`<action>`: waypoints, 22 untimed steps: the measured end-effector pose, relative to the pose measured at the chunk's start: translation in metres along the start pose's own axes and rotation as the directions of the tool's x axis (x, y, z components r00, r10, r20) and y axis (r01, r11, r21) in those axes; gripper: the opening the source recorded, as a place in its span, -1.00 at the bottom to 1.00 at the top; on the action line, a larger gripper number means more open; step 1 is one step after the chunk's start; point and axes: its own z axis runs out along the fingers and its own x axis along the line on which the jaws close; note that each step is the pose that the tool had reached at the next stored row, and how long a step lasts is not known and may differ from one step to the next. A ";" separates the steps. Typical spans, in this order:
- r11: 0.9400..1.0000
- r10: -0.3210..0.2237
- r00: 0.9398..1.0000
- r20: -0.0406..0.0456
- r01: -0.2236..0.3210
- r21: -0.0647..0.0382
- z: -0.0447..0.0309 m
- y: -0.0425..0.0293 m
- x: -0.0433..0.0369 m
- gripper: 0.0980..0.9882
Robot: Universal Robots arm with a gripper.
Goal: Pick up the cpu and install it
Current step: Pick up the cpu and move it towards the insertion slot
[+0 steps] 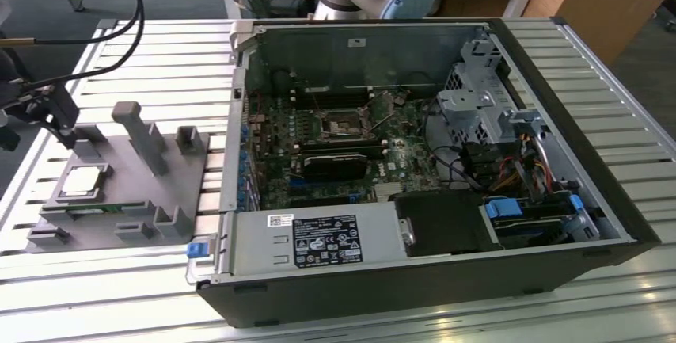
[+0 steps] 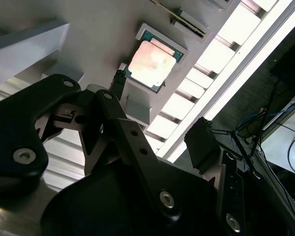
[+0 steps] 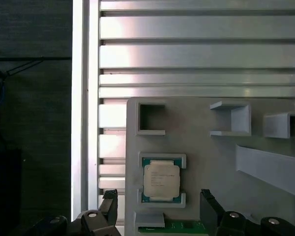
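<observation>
**position of the part.** the cpu (image 3: pixel 161 180) lies flat in a shallow recess of the grey fixture (image 3: pixel 206 162). its metal top faces up, and a thin green rim shows around the lid. the outline is near square. the lid reads slightly longer in the direction that crosses the line between the two fingertips. its edges run parallel to the fixture's edges. in the second wrist view the cpu (image 2: pixel 151 63) sits in the same recess, beyond the black gripper linkage.

**gripper.** the gripper (image 3: pixel 157 199) hangs over the fixture with its two fingers (image 3: pixel 209 206) spread wide. one fingertip stands to each side of the cpu's recess. nothing is pinched between them. the tips do not touch the fixture.

**layout, exterior view.** the fixture (image 1: pixel 116 192) rests on the slatted metal table (image 1: pixel 591 66), just beside the open computer case (image 1: pixel 423 280), on the exterior view's left. the cpu (image 1: pixel 82 181) sits on the side of the fixture away from the case, and the gripper (image 1: pixel 55 125) is above that side. the motherboard (image 1: pixel 285 145) lies inside the case, well apart from the cpu.

**count.**
- cpu: one
- gripper: one, with two fingers
- fixture: one
- computer case: one
- green memory stick (image 3: pixel 174 227): one, lying just beside the cpu's recess
- open-sided pockets (image 3: pixel 150 118) in the first wrist view: three
</observation>
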 end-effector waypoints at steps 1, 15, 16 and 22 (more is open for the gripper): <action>1.000 0.000 1.000 0.000 0.000 0.000 0.0005 0.0000 0.0000 0.49; 1.000 0.000 1.000 0.000 0.000 0.000 0.0123 -0.0006 -0.0001 0.49; 1.000 0.000 1.000 0.000 0.000 0.000 0.0134 -0.0007 -0.0002 0.49; 1.000 0.000 1.000 0.000 0.000 0.000 0.0217 -0.0023 -0.0003 0.49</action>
